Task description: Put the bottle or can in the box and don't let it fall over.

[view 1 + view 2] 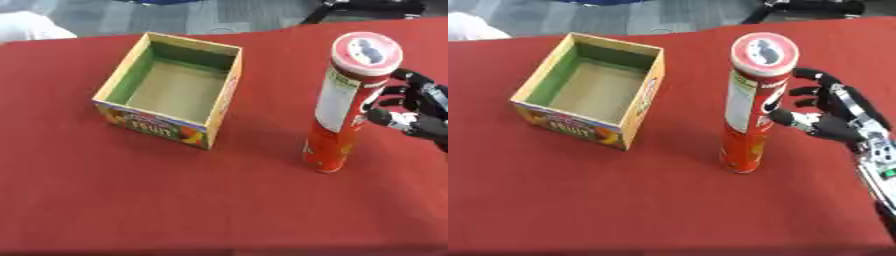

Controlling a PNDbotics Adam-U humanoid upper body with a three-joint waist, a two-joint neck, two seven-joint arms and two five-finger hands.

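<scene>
Table: a red cloth-covered table [131,200] filled nearly the whole view.
Chip can: a tall red cylindrical chip can [750,115] stood upright on the cloth, outside the box and to its right, well apart from it. Its round lid faced up, red-rimmed with a white centre and a dark mark. A pale label panel ran down the side facing the box.
Box: an open-topped cardboard box [171,90] sat to the left of the can, turned at a slight angle. Its inner walls looked green and tan, with nothing visible inside. The near outer wall carried a colourful fruit print with the word "FRUIT".
Right hand: the black and silver right hand [829,112] was just to the right of the can, at about its mid-height. Its fingers were spread and lightly bent toward the can, not closed round it. The thumb tip was at the can's side; contact could not be confirmed.
</scene>
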